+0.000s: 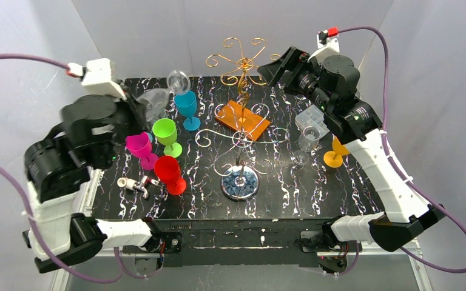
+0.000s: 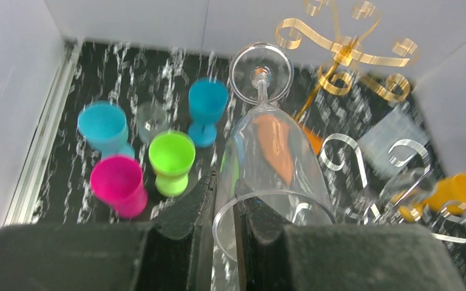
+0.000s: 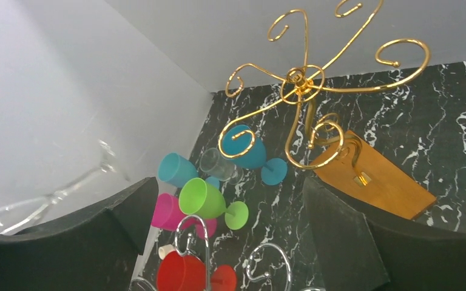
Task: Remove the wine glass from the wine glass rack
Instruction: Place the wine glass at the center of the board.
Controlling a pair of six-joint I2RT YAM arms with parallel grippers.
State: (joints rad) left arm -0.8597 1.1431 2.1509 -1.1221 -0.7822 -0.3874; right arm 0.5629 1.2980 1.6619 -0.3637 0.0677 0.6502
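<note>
From above, the wine glass (image 1: pixel 156 100) is already off the rack (image 1: pixel 243 62), held tilted over the counter's (image 1: pixel 315 194) back-left part by my left fingers (image 1: pixel 138 113). I judge only setting it down may remain. My left wrist view shows those fingers nearly shut on its rim, the bowl empty, and the green cup (image 2: pixel 171 154) and pink cup (image 2: pixel 116 182) below look empty too. In the right wrist view, my right fingers (image 3: pixel 229 185) gape wide, holding nothing, facing the bare rack.

- 2 wire trees fill the table's middle: the gold rack (image 1: pixel 241 63) and the silver rack (image 1: pixel 241 138), their scroll arms reaching out on every side.
- Coloured goblets (image 1: pixel 166 134) crowd the left, and the tilted wine glass (image 1: pixel 158 100) hangs over the back-left corner.
- A clear glass, a clear plastic box and an orange goblet (image 1: pixel 335 155) stand at the right.
- Bare tabletop (image 1: pixel 303 191) lies open at the front right.
</note>
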